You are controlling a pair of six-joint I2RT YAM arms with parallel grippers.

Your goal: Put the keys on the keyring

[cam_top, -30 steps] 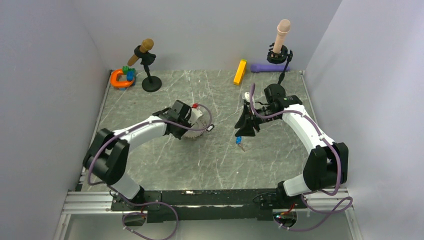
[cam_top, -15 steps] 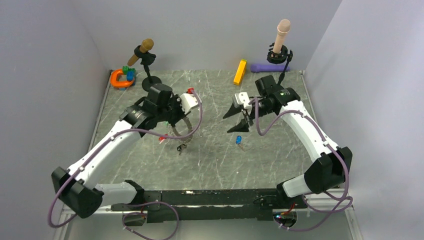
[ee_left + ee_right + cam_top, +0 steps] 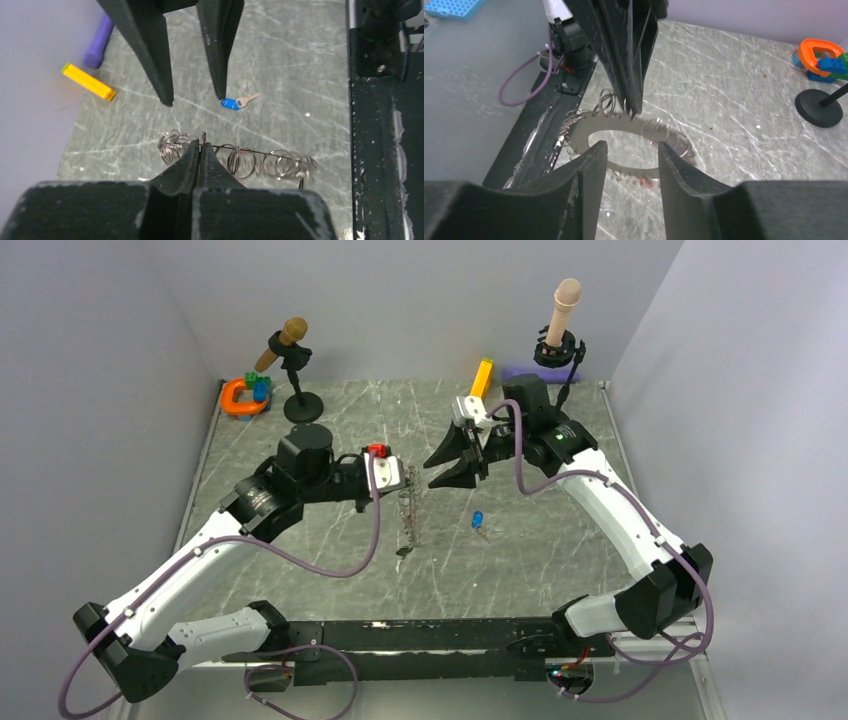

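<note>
With the left gripper [image 3: 200, 147] clamped on the rim of the keyring [image 3: 260, 162], hanging it above the middle of the table [image 3: 440, 580], and the right gripper [image 3: 629, 150] facing it, jaws apart and empty, the blue key [image 3: 477, 519] lay loose near the table's middle, so at least that key seemed left to thread.
</note>
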